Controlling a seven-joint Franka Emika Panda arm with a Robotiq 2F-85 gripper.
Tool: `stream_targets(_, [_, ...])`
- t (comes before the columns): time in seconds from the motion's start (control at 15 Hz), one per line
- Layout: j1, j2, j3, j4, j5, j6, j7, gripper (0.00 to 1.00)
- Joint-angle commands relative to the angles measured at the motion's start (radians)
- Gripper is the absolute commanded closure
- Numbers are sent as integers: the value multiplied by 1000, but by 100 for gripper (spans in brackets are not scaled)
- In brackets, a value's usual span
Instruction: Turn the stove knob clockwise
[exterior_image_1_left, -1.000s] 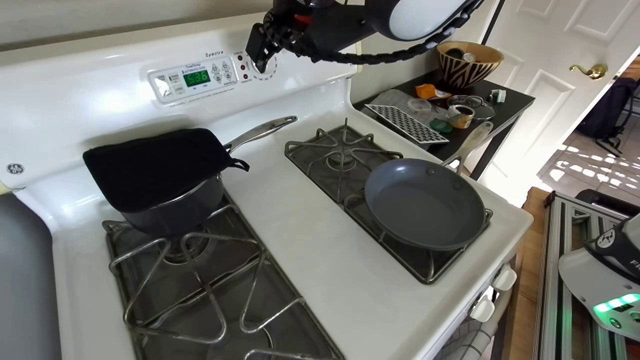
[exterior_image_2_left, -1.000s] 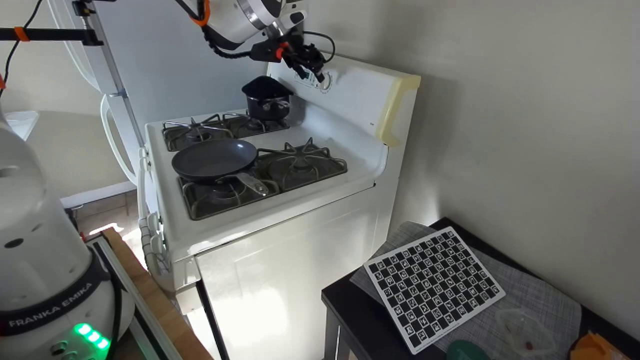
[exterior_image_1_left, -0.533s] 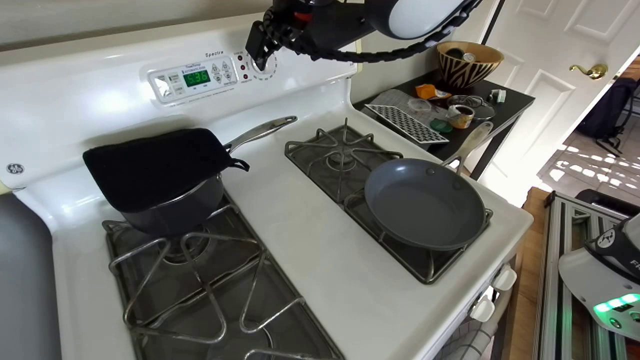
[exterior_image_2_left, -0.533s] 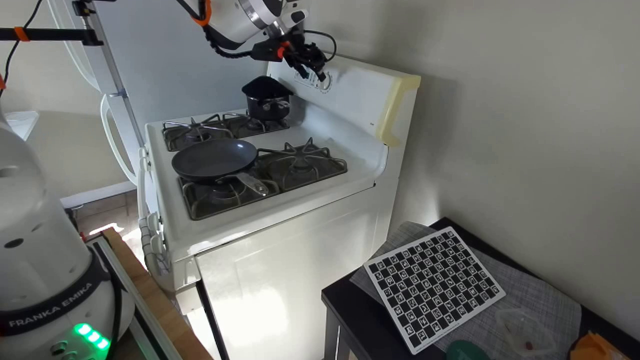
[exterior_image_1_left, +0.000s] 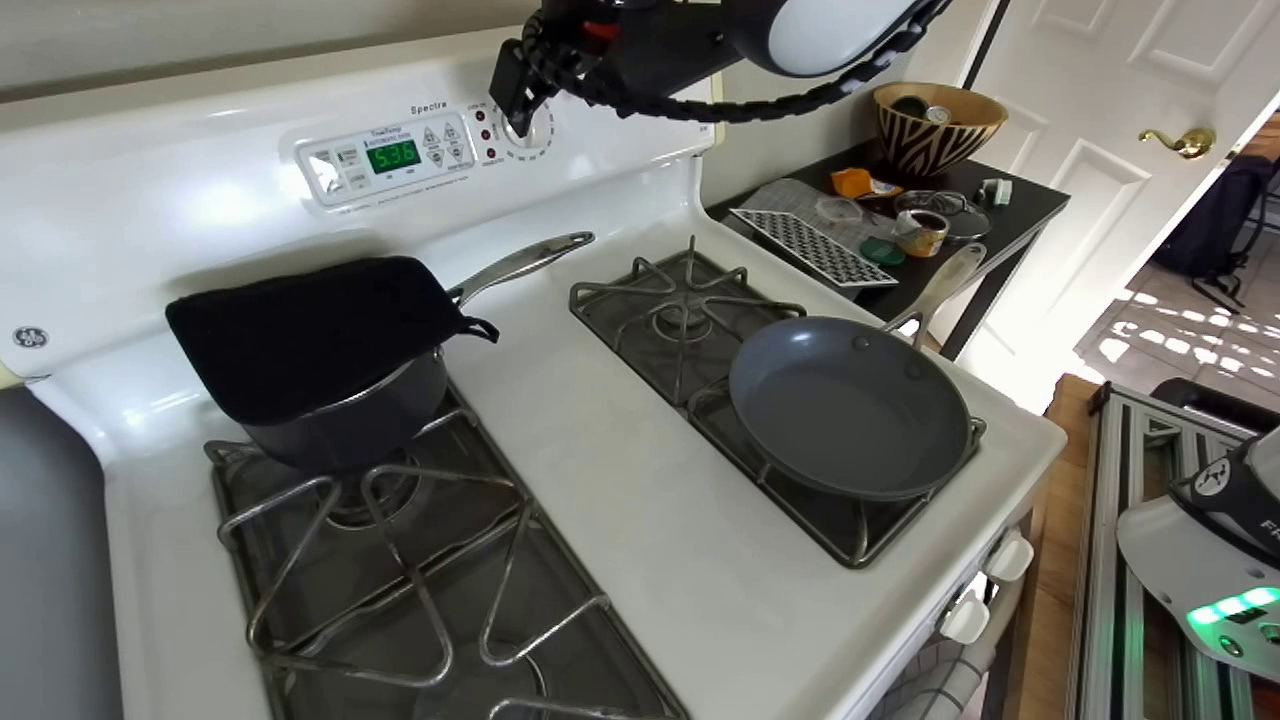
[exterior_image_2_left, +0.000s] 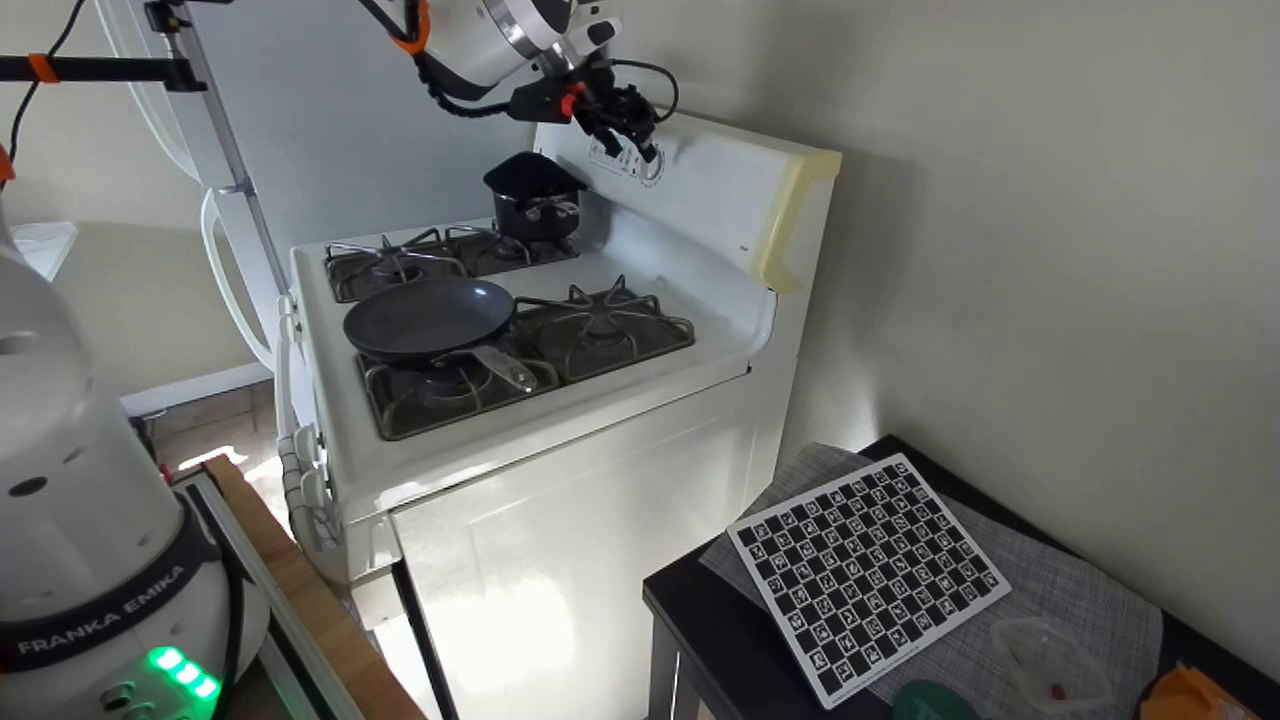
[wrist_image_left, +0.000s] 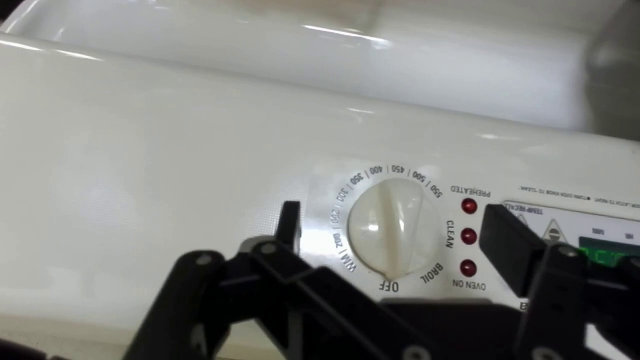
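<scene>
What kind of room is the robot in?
Probably a kitchen. There's a white stove with a frying pan and a dark pot on it, and a white knob ringed by numbers and words like OFF and BROIL.

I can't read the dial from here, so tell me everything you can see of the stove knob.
The stove knob is round, glossy off-white, apparently plastic, with a raised ridge across its face. The ridge's pointed tip sits at OFF; dark printed marks ringing it include WM, 200 to 550, CLEAN and BROIL. It's mounted on the white back panel, beside three red lights. In the wrist view the open gripper brackets it, not touching.
</scene>
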Motion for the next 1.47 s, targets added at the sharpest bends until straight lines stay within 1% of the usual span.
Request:
stream_targets(0.0, [2, 21, -9, 10, -29, 32, 31, 36])
stream_targets(0.07, [2, 22, -9, 11, -28, 33, 32, 43])
stream_targets(0.13, [2, 23, -10, 11, -29, 34, 33, 45])
stream_targets(0.2, [3, 24, -11, 12, -30, 35, 33, 49])
stream_targets(0.27, [3, 25, -12, 13, -32, 36, 33, 45])
stream_targets(0.4, [3, 29, -14, 18, -37, 37, 34, 47])
stream_targets(0.47, [3, 32, -14, 22, -39, 38, 31, 47])
stream_targets(0.53, [3, 36, -15, 28, -43, 39, 31, 44])
stream_targets(0.87, [3, 63, -15, 57, -50, 43, 24, 47])
stream_targets(1.07, [4, 78, -14, 70, -46, 47, 22, 52])
stream_targets(1.13, [4, 82, -14, 72, -45, 51, 22, 55])
stream_targets(1.2, [4, 86, -14, 74, -45, 56, 21, 60])
stream_targets(1.27, [5, 89, -14, 77, -46, 60, 23, 73])
stream_targets(1.33, [5, 91, -15, 79, -45, 62, 22, 73])
stream_targets(1.4, [5, 89, -19, 79, -46, 61, 23, 81])
